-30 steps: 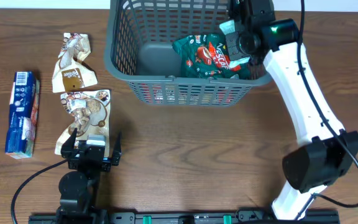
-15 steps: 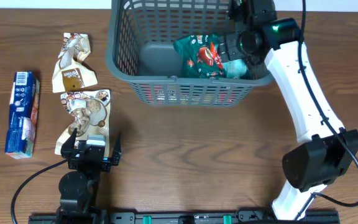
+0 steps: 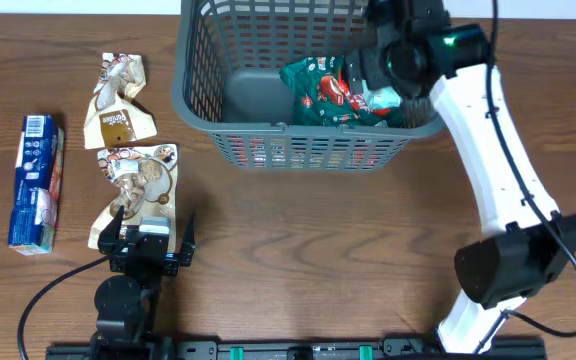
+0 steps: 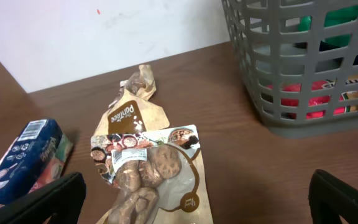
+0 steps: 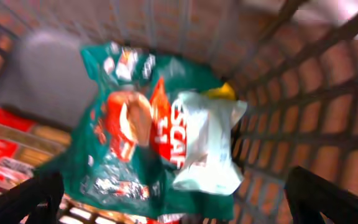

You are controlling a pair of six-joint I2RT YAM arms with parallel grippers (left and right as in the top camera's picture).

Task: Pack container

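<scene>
The container (image 3: 190, 100) is a grey slotted basket at the back of the table, right of centre. A green packet (image 3: 320, 92) lies inside it against the right wall. Just above that packet hovers my right gripper (image 3: 366, 76), open and holding nothing. In the right wrist view the green packet (image 5: 123, 143) and a white packet (image 5: 207, 146) lie below my open right gripper (image 5: 179, 202). My left gripper (image 3: 148, 238) is open at the near left, over the lower end of a brown packet (image 3: 138, 180). In the left wrist view this brown packet (image 4: 151, 171) runs between the spread fingers (image 4: 39, 202).
A second brown packet (image 3: 118, 98) and a blue packet (image 3: 36, 180) lie on the table at the left. A red packet (image 5: 5, 146) shows low in the basket beside the green one. The basket wall (image 4: 291, 74) stands to the right of my left gripper.
My right gripper has opened and let go of the white packet, which now rests in the basket. It has lifted slightly. The left arm has not moved.
</scene>
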